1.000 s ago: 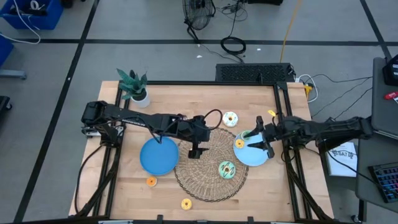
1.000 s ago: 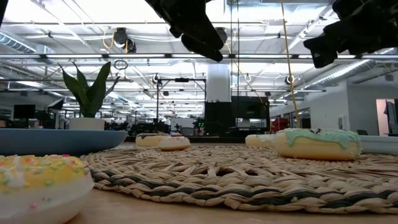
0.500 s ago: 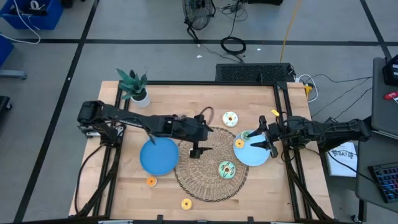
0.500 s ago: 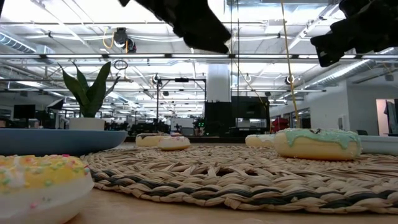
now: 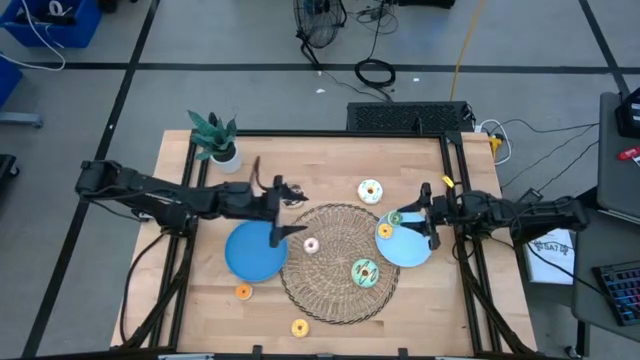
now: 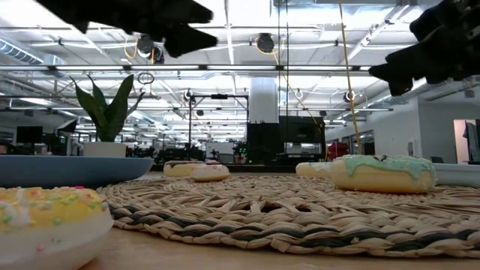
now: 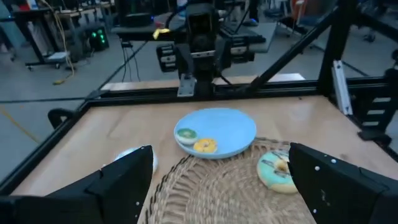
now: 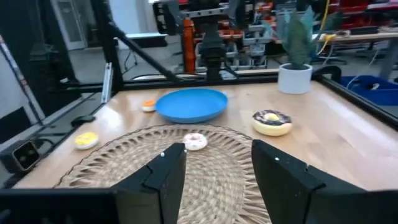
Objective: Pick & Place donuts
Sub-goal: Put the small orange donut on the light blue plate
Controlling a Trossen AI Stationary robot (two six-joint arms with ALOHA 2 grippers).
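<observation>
While empty, wide-open left gripper [image 5: 281, 212] sits at ten o'clock of pink donut [image 5: 310, 244]: descend squarely over it. Right gripper [image 5: 425, 214], half-open, holds nothing.

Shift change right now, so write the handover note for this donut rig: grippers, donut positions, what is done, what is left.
Left gripper: open, empty, above the wicker mat edge nearest the left blue plate.
Right gripper: open, empty, over the right blue plate.
Done: plated orange donut and small green donut lie on the right blue plate.
Left: pink donut and green-iced donut on the mat; white-iced donut, loose orange donut and yellow donut on bare table. The left blue plate holds no donut.
</observation>
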